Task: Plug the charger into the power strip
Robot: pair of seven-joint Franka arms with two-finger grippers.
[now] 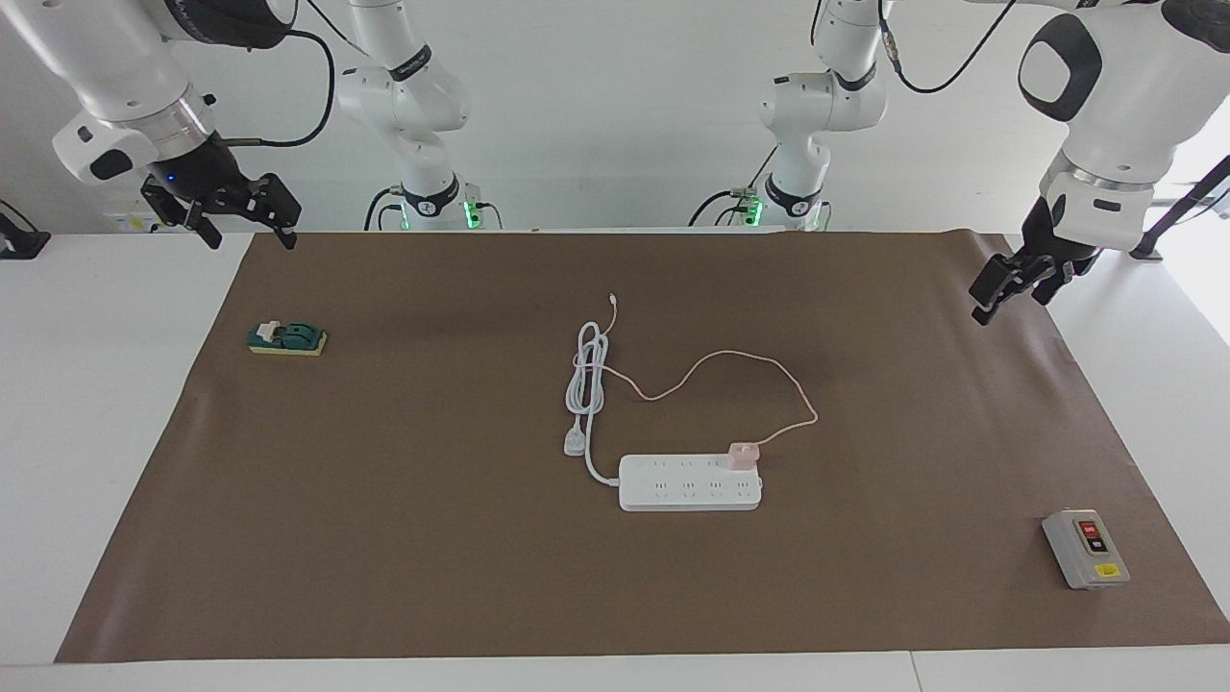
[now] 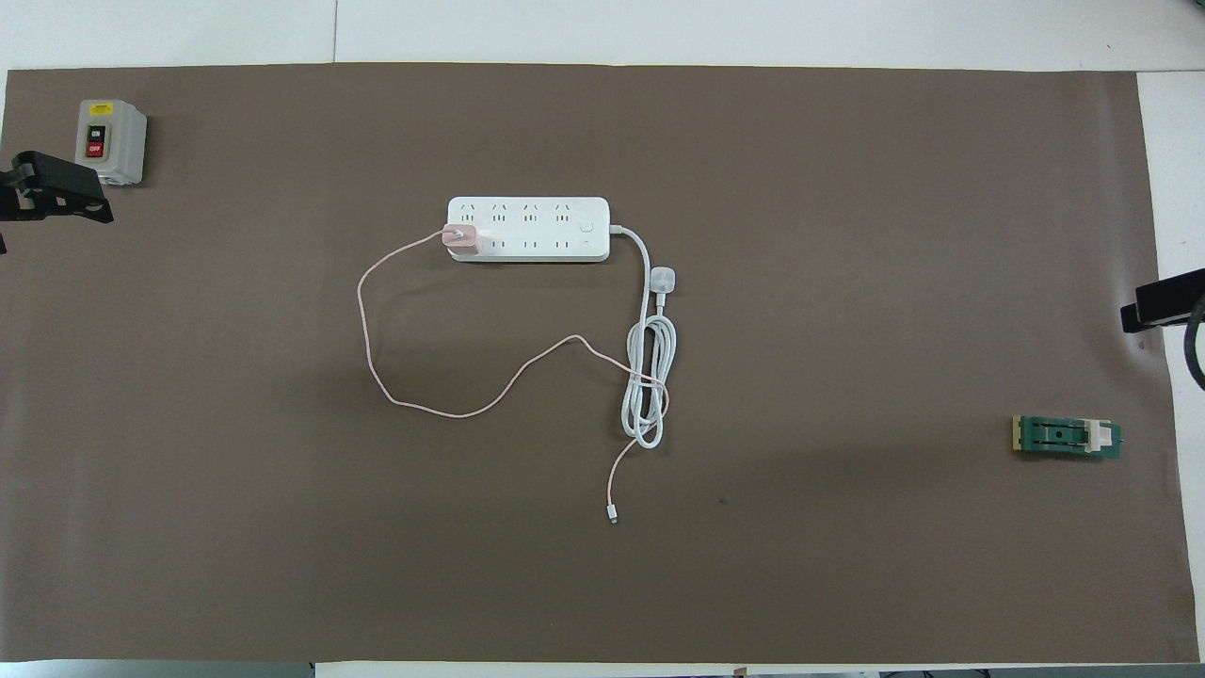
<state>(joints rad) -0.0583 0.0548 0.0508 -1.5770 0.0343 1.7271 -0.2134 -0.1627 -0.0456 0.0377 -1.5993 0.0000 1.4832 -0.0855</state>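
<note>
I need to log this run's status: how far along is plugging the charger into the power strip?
Looks done: the charger sits in a socket at the left arm's end of the power strip. Nothing is in hand: the left end effector and right end effector hang open at the mat's edges. Nothing visible remains.

Charger point(image 2: 462, 240) seated in power strip point(image 2: 528, 229), at the end toward the left arm, in the socket row nearer the robots. Thin pink cable point(image 2: 395, 400) looped toward the robots, crossing the coiled white cord point(image 2: 648, 381). Grey switch box point(image 2: 111, 141) at the left arm's end; left gripper point(image 2: 58, 193) empty just beside it. Right gripper point(image 2: 1163, 301) at the mat's edge, above a green block point(image 2: 1066, 437).
</note>
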